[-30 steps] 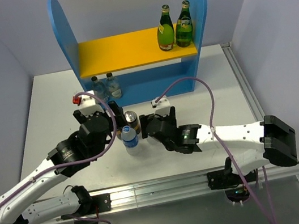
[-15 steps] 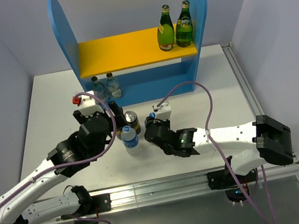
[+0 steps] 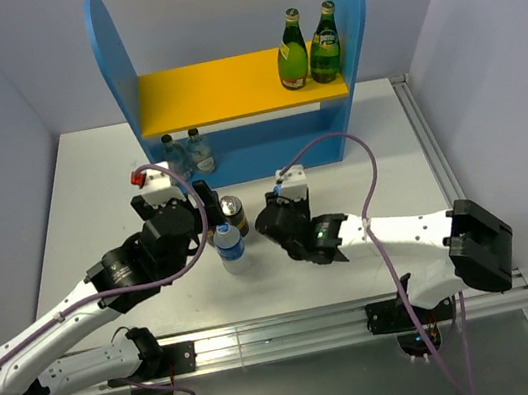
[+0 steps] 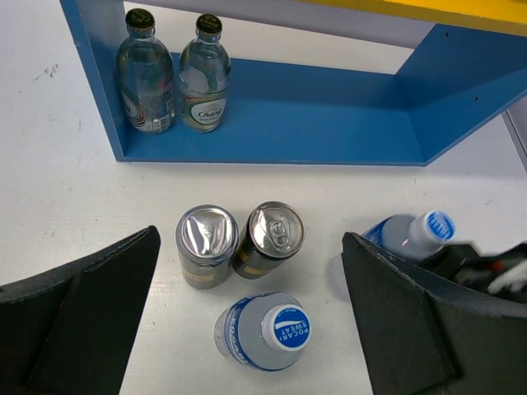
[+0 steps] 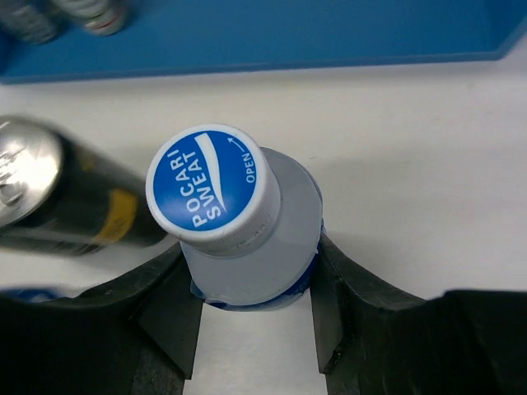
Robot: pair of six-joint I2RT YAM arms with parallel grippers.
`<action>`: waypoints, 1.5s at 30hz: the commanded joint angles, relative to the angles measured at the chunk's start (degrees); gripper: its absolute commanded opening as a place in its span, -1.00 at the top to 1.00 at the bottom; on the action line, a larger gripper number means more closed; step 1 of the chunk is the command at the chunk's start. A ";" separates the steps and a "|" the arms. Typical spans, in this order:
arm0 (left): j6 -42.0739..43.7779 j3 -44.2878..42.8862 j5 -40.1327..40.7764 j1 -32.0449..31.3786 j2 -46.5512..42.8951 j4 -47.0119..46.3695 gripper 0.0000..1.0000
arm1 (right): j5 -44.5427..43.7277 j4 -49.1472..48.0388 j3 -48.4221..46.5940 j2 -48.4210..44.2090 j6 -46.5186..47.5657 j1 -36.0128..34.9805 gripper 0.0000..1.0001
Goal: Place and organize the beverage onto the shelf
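Smooth white tabletop [image 3: 80, 188] carries the shelf [image 3: 108, 51]: flat blue round-topped panels and a yellow board. Two green glass bottles [image 3: 292, 51] stand at the board's right end, and two clear bottles [image 4: 144, 78] stand in the lower tier's left corner. Matte black left fingers [image 4: 82, 313] stand wide apart over two round dark cans [image 4: 207, 245] and a blue-capped plastic bottle [image 4: 268, 329]. Right fingers [image 5: 169, 329] are clamped on a second frosted bottle [image 5: 247, 239].
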State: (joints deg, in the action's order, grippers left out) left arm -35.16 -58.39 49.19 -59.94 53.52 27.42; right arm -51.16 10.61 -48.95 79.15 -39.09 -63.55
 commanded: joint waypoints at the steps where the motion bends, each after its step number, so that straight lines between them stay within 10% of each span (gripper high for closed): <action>1: 0.00 -0.06 0.64 -0.44 -0.34 -1.49 -0.99 | -5.80 -2.78 -2.21 -5.59 6.21 6.84 1.00; 18: 0.79 -0.23 0.91 -0.53 1.94 -2.28 -0.99 | 6.15 -22.73 -8.62 2.93 19.76 33.04 1.00; 45: 1.14 0.29 1.96 -0.53 3.79 -3.60 -0.99 | 7.65 -33.02 -12.58 6.80 16.68 36.83 1.00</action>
State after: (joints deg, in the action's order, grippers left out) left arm -34.92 -58.30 49.95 -60.20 57.17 26.24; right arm -41.39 -8.84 -57.32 92.33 -20.51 -26.94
